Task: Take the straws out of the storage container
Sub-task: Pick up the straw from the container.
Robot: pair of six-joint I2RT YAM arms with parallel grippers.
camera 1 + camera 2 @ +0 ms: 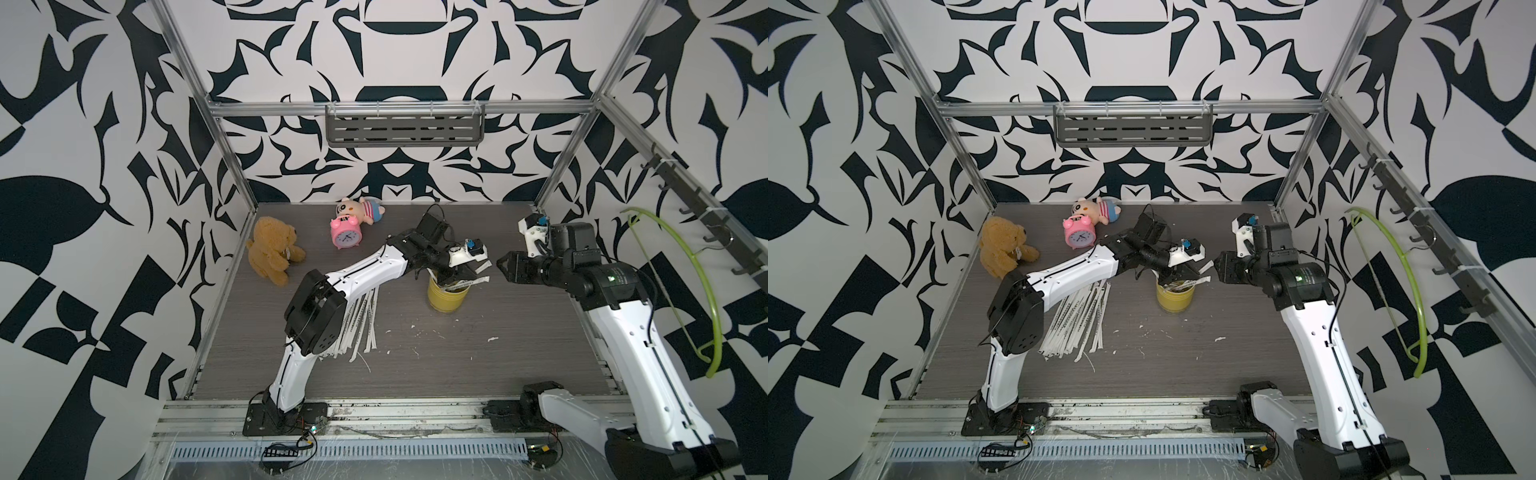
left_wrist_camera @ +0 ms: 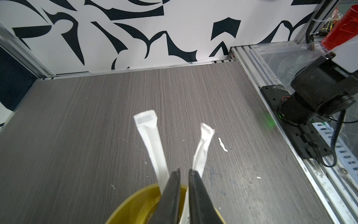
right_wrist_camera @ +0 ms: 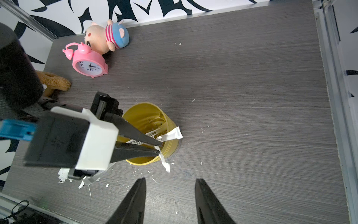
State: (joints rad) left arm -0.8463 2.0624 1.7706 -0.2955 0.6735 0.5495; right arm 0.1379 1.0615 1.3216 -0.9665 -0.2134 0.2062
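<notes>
The storage container point(image 1: 446, 297) point(image 1: 1175, 299) is a yellow cup standing upright at mid-table, with a few straws point(image 1: 461, 284) point(image 1: 1183, 284) leaning out of its mouth. My left gripper point(image 1: 478, 272) point(image 1: 1196, 270) point(image 2: 184, 170) point(image 3: 159, 149) reaches across the rim point(image 2: 135, 205), nearly shut, with one straw point(image 2: 203, 145) point(image 3: 165, 164) pinched between its jaws. A second straw point(image 2: 149, 135) point(image 3: 172, 135) passes outside them. Many straws point(image 1: 361, 324) point(image 1: 1079, 320) lie fanned on the table under the left arm. My right gripper point(image 1: 500, 264) point(image 1: 1216, 266) point(image 3: 170, 179) hovers open and empty just right of the cup point(image 3: 147, 116).
A brown teddy bear point(image 1: 272, 249), a pink alarm clock point(image 1: 345, 235) and a pig plush point(image 1: 365, 210) sit at the back left. White paper scraps point(image 1: 492, 338) dot the table in front of the cup. A green hanger point(image 1: 702, 299) hangs on the right wall.
</notes>
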